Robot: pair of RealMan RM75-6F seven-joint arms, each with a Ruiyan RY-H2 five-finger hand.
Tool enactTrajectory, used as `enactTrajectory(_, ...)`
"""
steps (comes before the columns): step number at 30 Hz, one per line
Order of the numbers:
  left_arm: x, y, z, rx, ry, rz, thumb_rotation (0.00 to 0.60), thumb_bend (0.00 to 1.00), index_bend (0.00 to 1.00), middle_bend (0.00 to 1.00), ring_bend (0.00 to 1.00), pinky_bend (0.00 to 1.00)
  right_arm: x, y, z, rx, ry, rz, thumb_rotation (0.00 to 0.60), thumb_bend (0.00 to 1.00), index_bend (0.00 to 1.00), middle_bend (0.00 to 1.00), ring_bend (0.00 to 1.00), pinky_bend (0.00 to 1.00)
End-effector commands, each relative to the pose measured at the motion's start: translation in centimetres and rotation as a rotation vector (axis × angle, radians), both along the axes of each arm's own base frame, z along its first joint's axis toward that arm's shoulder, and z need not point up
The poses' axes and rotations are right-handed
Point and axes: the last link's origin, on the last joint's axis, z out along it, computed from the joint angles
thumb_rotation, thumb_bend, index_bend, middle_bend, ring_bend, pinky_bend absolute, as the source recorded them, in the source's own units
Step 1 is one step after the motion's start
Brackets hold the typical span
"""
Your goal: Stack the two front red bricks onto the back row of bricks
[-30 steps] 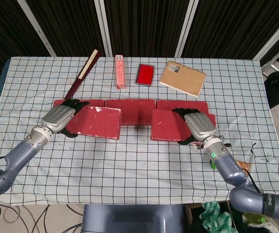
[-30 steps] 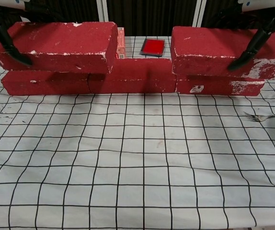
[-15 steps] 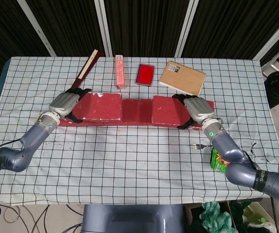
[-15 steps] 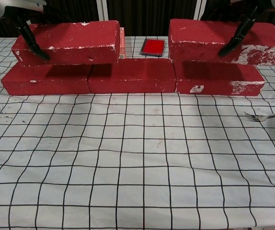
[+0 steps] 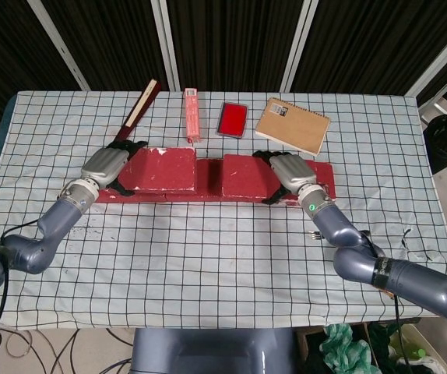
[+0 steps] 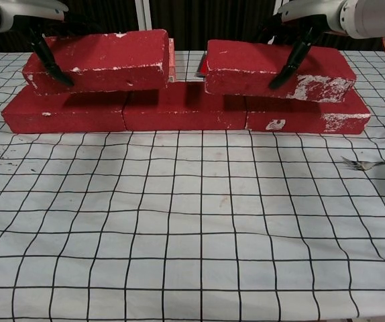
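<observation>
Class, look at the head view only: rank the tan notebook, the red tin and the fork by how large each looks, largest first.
1. Tan notebook, clearly the largest.
2. Red tin, smaller than the notebook.
3. Fork, a tiny sliver beside the right arm; it lies nearer the camera yet looks smallest.

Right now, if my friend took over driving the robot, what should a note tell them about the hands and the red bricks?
Left hand: grips the left brick, which is held above the back row, over its left and middle bricks.
Right hand: grips the right brick, in the air over the middle and right bricks, slightly skewed.
Done: both front bricks are lifted over the row, with a gap between them.
Left: lower both bricks onto the row; probably square up the right one, then let go and pull both hands back.
Watch out: a fork lies on the cloth near the right arm.
</observation>
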Motion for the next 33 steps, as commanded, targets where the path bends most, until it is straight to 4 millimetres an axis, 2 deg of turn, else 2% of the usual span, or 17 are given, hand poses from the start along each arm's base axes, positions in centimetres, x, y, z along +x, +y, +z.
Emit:
enactTrajectory(1, -0.2, 0.0, -0.4, -0.009, 0.002, 0.006, 0.600, 0.20, 0.04, 0.15, 0.04, 0.08, 0.1, -0.3, -0.4, -0.002, 0.001, 0.003, 0.600, 0.31, 0.30, 0.31, 0.31, 0.22)
enactTrajectory(13, -0.5, 0.6, -1.3, -0.021, 0.000, 0.022, 0.600, 0.20, 0.04, 0.15, 0.04, 0.08, -0.1, -1.3, -1.5, -0.039, 0.020, 0.027, 0.600, 0.32, 0.30, 0.31, 0.31, 0.22)
enactTrajectory(33, 1.1, 1.8, -3.6, -0.065, -0.013, 0.027, 0.600, 0.20, 0.04, 0.15, 0.04, 0.08, 0.2, -1.5, -2.5, -0.041, 0.008, 0.032, 0.600, 0.31, 0.31, 0.31, 0.31, 0.22)
